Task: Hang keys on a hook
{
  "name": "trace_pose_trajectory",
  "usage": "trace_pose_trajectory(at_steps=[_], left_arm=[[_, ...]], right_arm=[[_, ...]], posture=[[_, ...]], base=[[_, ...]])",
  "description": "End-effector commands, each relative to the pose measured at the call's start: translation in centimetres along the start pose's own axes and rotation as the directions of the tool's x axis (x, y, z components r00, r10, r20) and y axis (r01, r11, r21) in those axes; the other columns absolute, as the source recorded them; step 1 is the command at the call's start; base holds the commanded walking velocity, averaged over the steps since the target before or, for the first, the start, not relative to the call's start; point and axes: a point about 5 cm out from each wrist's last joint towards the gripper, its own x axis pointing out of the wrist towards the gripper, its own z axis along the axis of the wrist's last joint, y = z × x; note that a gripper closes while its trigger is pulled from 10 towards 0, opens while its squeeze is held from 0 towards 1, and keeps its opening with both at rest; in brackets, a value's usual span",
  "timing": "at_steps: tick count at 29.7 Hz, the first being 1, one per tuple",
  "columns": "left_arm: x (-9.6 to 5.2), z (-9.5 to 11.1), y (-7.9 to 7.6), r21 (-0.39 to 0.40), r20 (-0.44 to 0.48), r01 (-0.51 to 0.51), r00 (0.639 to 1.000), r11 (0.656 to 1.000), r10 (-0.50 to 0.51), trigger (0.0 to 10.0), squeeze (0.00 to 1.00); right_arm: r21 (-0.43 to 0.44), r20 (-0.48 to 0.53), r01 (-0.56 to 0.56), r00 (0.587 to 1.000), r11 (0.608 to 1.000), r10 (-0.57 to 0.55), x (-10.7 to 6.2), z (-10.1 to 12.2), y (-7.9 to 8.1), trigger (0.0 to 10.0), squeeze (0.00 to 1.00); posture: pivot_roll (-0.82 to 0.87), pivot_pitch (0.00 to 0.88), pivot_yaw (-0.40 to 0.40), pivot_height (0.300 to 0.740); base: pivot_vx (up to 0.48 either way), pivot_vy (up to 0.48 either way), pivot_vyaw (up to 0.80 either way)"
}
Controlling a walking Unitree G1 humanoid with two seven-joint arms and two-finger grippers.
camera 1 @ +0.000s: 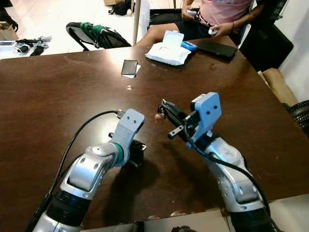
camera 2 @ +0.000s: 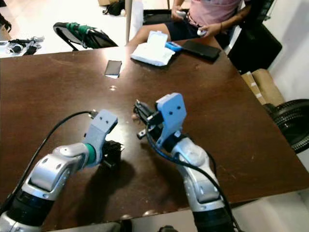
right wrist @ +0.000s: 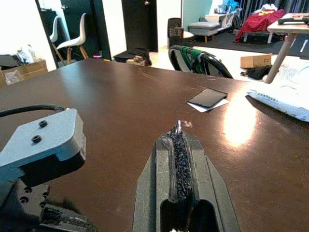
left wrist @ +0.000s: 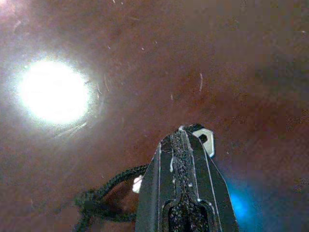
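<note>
My left gripper (camera 1: pixel 136 153) slants down at the dark brown table (camera 1: pixel 58 96), near its front edge. In the left wrist view its fingers (left wrist: pixel 186 159) are pressed together, shut on the keys. A silver key tip (left wrist: pixel 206 139) pokes out past them and a black cord loop (left wrist: pixel 104 195) trails on the wood. My right gripper (camera 1: pixel 163 107) is raised above the table middle, level and pointing away to the left. It is shut, with a thin silvery piece (right wrist: pixel 178 126) sticking out between the tips; I cannot tell what it is.
A dark phone (camera 1: pixel 129 67) lies on a white card further back. At the far edge are a white wipes pack (camera 1: pixel 168 48) and a black flat case (camera 1: pixel 217 48). A person (camera 1: pixel 217 14) sits beyond them. A black fan (camera 2: pixel 289 123) stands at the right.
</note>
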Motion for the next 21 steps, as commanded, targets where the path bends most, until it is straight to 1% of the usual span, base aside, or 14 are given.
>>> trace_pose_trajectory(at_steps=[1,5,8,9,10,11,13,15,16,17,18,19,20,21], left_arm=[[0.1,-1.9,0.1,-0.024,-0.083,0.005,0.997,1.0,-0.007,0.0,0.0],[0.0,-1.8,0.1,-0.025,-0.078,0.005,0.997,1.0,-0.007,0.0,0.0],[-0.4,-1.0,0.1,-0.025,-0.014,0.003,1.0,1.0,-0.003,0.0,0.0],[-0.8,0.3,0.0,0.006,0.077,-0.01,0.997,1.0,0.01,0.0,0.0],[-0.8,0.3,0.0,0.006,0.077,-0.01,0.997,1.0,0.01,0.0,0.0],[-1.4,1.8,-0.1,0.062,0.198,-0.03,0.98,0.998,0.017,0.0,0.0],[-3.6,5.7,-0.3,0.192,0.498,-0.19,0.864,0.963,0.072,0.0,0.0],[-3.6,5.7,-0.3,0.192,0.498,-0.19,0.864,0.963,0.072,0.0,0.0],[-4.5,6.8,-0.4,0.212,0.579,-0.255,0.81,0.944,0.089,10.0,0.0],[-5.6,7.8,-0.2,0.218,0.654,-0.34,0.747,0.915,0.122,10.0,0.0],[-5.6,7.8,-0.2,0.218,0.654,-0.34,0.747,0.915,0.122,10.0,0.0],[-6.5,8.6,0.1,0.203,0.701,-0.398,0.697,0.895,0.151,10.0,0.0],[-6.5,8.6,0.1,0.203,0.701,-0.398,0.697,0.895,0.151,10.0,0.0],[-7.2,9.1,0.4,0.187,0.735,-0.443,0.655,0.877,0.175,10.0,0.0]], right_arm=[[-0.002,-0.002,-0.012,1.0,1.0,0.012,0.0,0.0,0.3,10.0,0.0],[-0.002,-0.001,-0.012,1.0,1.0,0.012,0.0,0.0,0.3,10.0,0.0],[-0.004,-0.001,-0.011,1.0,1.0,0.011,0.0,0.1,0.2,10.0,0.0],[-0.004,0.0,-0.011,1.0,1.0,0.011,0.1,0.1,0.2,10.0,0.0],[-0.004,0.0,-0.011,1.0,1.0,0.011,0.1,0.1,0.2,10.0,0.0],[-0.005,0.001,-0.011,1.0,1.0,0.011,0.1,0.1,0.1,10.0,0.0],[-0.005,0.006,-0.009,1.0,1.0,0.009,0.2,0.2,0.1,10.0,0.0],[-0.005,0.006,-0.009,1.0,1.0,0.009,0.2,0.2,0.1,10.0,0.0],[-0.005,0.009,-0.008,1.0,1.0,0.008,0.2,0.3,0.1,10.0,0.0],[-0.001,0.013,-0.002,1.0,1.0,0.002,0.2,0.3,0.1,10.0,0.0],[-0.001,0.013,-0.002,1.0,1.0,0.002,0.2,0.3,0.1,10.0,0.0],[0.004,0.016,0.004,1.0,1.0,-0.004,0.2,0.3,0.2,10.0,0.0],[0.004,0.016,0.004,1.0,1.0,-0.004,0.2,0.3,0.2,10.0,0.0],[0.008,0.019,0.007,1.0,1.0,-0.008,0.2,0.3,0.4,10.0,0.0]], posture=[[0.08,0.097,0.153,0.74],[0.08,0.099,0.151,0.74],[0.08,0.1,0.147,0.74],[0.08,0.1,0.144,0.74],[0.08,0.1,0.144,0.74],[0.08,0.099,0.142,0.74],[0.07,0.095,0.132,0.74],[0.07,0.095,0.132,0.74],[0.07,0.093,0.13,0.74],[0.06,0.084,0.122,0.74],[0.06,0.084,0.122,0.74],[0.06,0.081,0.12,0.74],[0.06,0.081,0.12,0.74],[0.06,0.08,0.119,0.74]], base=[[0.0,0.0,0.0],[0.0,0.0,0.0],[0.0,0.0,0.0],[0.0,0.0,0.0],[0.0,0.0,0.0],[0.0,0.0,0.0],[0.0,0.0,0.0],[0.0,0.0,0.0],[0.0,0.0,0.0],[0.0,0.0,0.0],[0.0,0.0,0.0],[0.0,0.0,0.0],[0.0,0.0,0.0],[0.0,0.0,0.0]])
